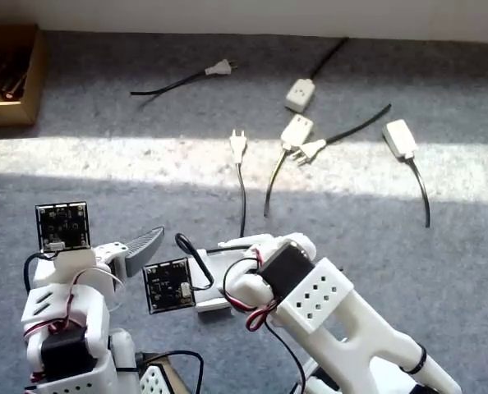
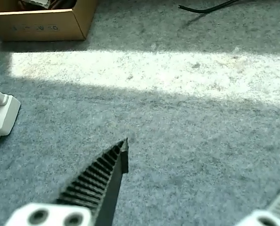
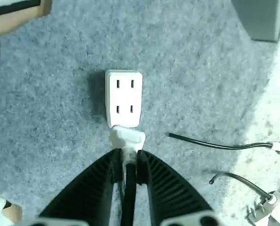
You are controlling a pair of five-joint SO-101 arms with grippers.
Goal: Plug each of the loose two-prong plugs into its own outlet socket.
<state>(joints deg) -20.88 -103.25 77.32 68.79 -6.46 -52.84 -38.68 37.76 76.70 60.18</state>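
RIGHT HAND ON THE OUTLET BLOCK: The right hand [image 3: 128, 157] is clamped on the white moulded fitting [image 3: 126, 137], just ahead of its black cord [image 3: 128, 188], at one end of a white four-slot outlet block [image 3: 123, 96]. The block lies flat in shade close to the near edge of the grey felt-covered worktop [image 1: 392, 246]. Whether that fitting is a plug or the block's own cord collar cannot be told.

The left hand [image 2: 206, 165] hangs above bare felt with its fingers [image 2: 102, 181] apart, holding nothing.

In the sunlit band across mid-worktop lies a loose white two-prong plug [image 1: 238, 144]. A second white plug [image 1: 312, 149] sits just beside a small white socket [image 1: 296, 130], and a third white plug [image 1: 219, 68] lies toward the far edge.

The plugs look light, rigid and smooth, and their trailing cords seem springy enough to twist them. The flat sides of the moulded body, behind the prongs, appear the surest hold. The sockets look light too and are likely to skid on the felt unless braced.
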